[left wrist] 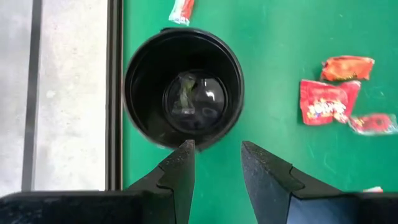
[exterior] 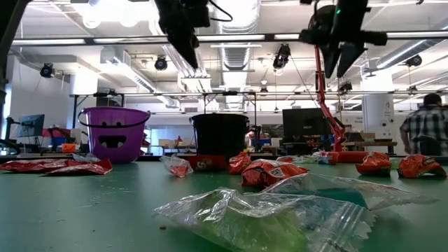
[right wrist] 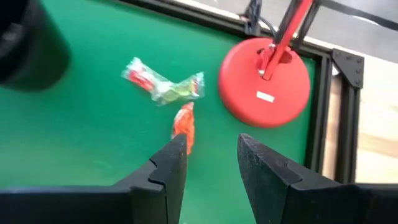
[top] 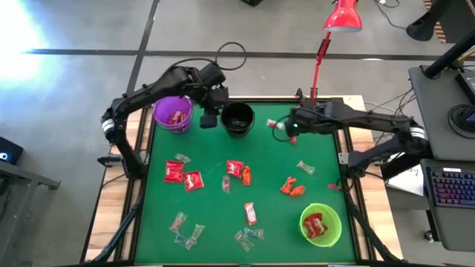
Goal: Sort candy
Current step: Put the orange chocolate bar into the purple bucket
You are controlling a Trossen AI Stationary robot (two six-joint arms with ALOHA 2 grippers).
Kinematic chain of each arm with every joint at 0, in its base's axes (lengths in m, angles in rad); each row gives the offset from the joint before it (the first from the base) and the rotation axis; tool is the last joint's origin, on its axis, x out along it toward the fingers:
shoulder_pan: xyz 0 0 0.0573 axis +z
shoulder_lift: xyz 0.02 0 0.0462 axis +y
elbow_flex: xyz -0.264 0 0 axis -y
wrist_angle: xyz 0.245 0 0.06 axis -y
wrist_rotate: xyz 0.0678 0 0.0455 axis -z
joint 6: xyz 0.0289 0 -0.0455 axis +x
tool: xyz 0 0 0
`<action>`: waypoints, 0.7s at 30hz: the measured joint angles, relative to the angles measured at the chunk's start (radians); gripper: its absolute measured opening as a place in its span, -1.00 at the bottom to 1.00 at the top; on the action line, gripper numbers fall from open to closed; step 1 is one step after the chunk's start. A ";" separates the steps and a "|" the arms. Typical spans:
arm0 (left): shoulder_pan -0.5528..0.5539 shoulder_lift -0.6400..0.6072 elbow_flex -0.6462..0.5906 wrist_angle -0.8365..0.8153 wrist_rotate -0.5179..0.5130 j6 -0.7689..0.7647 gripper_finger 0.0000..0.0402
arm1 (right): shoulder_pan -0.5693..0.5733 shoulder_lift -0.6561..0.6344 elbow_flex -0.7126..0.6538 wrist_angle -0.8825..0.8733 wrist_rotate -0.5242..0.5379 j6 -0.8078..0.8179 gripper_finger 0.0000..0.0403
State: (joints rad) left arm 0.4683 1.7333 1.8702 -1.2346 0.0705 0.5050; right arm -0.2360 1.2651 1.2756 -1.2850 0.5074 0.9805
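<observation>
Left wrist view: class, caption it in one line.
Open left gripper hovers over the black bowl holding a clear-wrapped candy.

Left arm: dark, jointed, reaching from the table's left edge toward the far side, its wrist bent downward. The left gripper [top: 208, 119] hangs above the far-left part of the table, its two dark fingers [left wrist: 181, 172] pointing down and parted with nothing between them. Right arm: dark, stretched from the table's right edge toward the far centre. The right gripper [top: 282, 127] is raised off the surface near the far edge, fingers [right wrist: 169, 167] likewise parted and empty.
</observation>
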 joint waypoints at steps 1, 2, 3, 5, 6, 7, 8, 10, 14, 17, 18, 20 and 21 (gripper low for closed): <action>0.000 -0.011 0.000 -0.012 0.000 0.006 -0.43 | -0.014 0.016 -0.001 0.008 -0.011 -0.013 -0.34; 0.000 -0.020 0.000 -0.024 0.000 0.012 -0.43 | -0.028 0.033 -0.002 0.020 -0.026 -0.033 -0.34; 0.000 -0.030 0.000 -0.034 0.000 0.017 -0.43 | -0.040 0.048 -0.002 0.038 -0.046 -0.052 -0.34; 0.000 -0.051 0.000 -0.050 0.001 0.019 -0.43 | -0.066 0.078 -0.003 0.076 -0.088 -0.089 -0.34; 0.000 -0.063 0.000 -0.054 0.001 0.020 -0.43 | -0.079 0.091 -0.003 0.093 -0.105 -0.109 -0.34; 0.000 -0.075 0.000 -0.058 0.001 0.020 -0.43 | -0.090 0.106 -0.003 0.107 -0.118 -0.120 -0.34; 0.000 -0.086 0.000 -0.065 0.001 0.020 -0.43 | -0.099 0.120 -0.003 0.114 -0.122 -0.128 -0.34; 0.000 -0.104 0.000 -0.076 0.001 0.020 -0.43 | -0.117 0.146 -0.003 0.114 -0.123 -0.129 -0.34; 0.001 -0.144 0.000 -0.109 0.002 0.019 -0.43 | -0.142 0.187 -0.006 0.114 -0.129 -0.147 -0.34; 0.001 -0.168 0.000 -0.130 0.004 0.018 -0.43 | -0.160 0.213 -0.006 0.119 -0.176 -0.168 -0.34; 0.001 -0.173 0.000 -0.130 0.013 0.016 -0.43 | -0.164 0.223 -0.006 0.123 -0.189 -0.171 -0.34; 0.001 -0.184 0.000 -0.131 0.044 0.013 -0.43 | -0.172 0.239 -0.007 0.125 -0.203 -0.172 -0.34; 0.001 -0.190 0.000 -0.132 0.061 0.013 -0.43 | -0.175 0.246 -0.009 0.126 -0.203 -0.173 -0.34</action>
State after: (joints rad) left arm 0.4690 1.5430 1.8698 -1.3661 0.1319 0.5179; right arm -0.4108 1.5113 1.2663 -1.1595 0.3040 0.8076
